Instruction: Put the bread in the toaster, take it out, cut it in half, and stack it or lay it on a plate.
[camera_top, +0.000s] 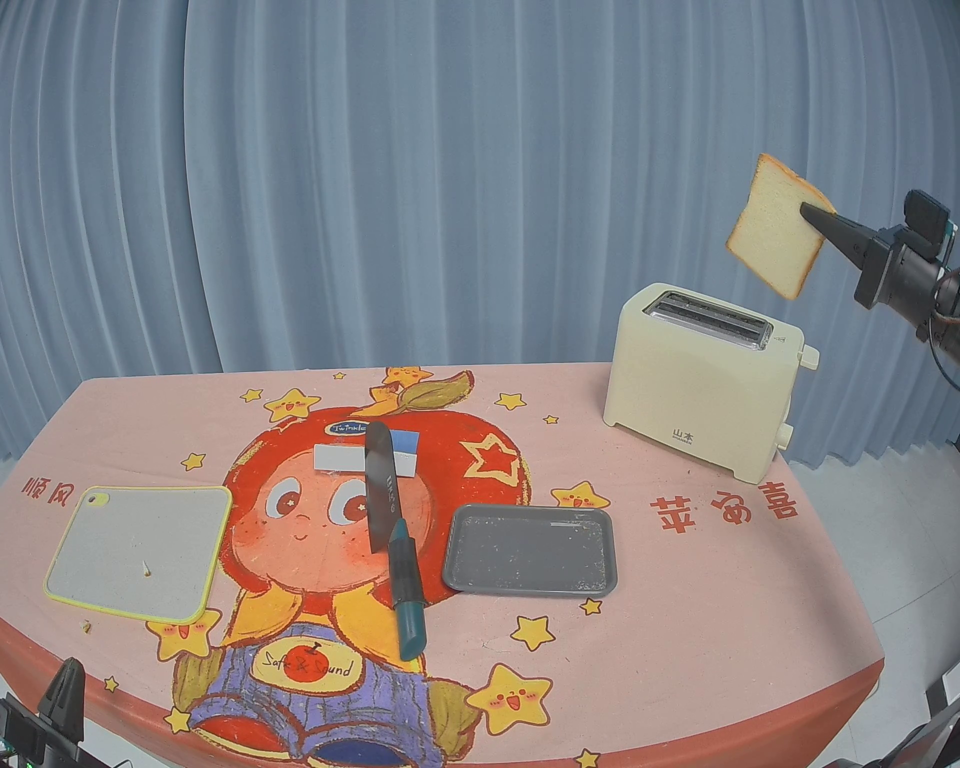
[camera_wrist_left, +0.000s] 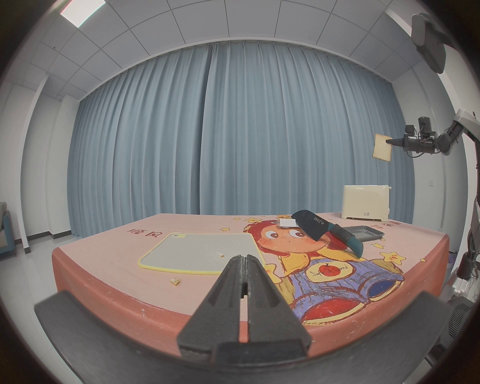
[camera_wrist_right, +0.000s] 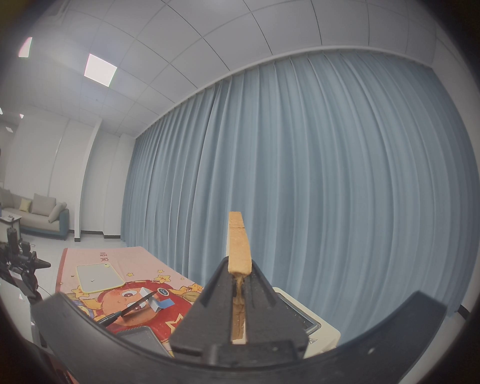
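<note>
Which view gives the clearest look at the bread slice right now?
Head view: the bread slice shows its broad face, tilted, held in the right pincer above the toaster. The left wrist view shows it tiny and distant; the right wrist view shows it edge-on.

Table (camera_top: 700, 600): toaster (camera_top: 705, 390), tray (camera_top: 530, 550), knife (camera_top: 395, 540), cutting board (camera_top: 140, 550), small box (camera_top: 345, 458).

- A staged test room rather than a home kitchen is suggested: a floor-to-ceiling blue curtain (camera_top: 400, 180) is hung along the wall.
- A gridded panel ceiling (camera_wrist_left: 250, 20) with an inset light panel (camera_wrist_right: 100, 70) is seen overhead.
- A sofa (camera_wrist_right: 40, 210) is set in a far corner.
- A toaster (camera_top: 700, 395) is placed on a cartoon-printed table (camera_top: 720, 620).
</note>
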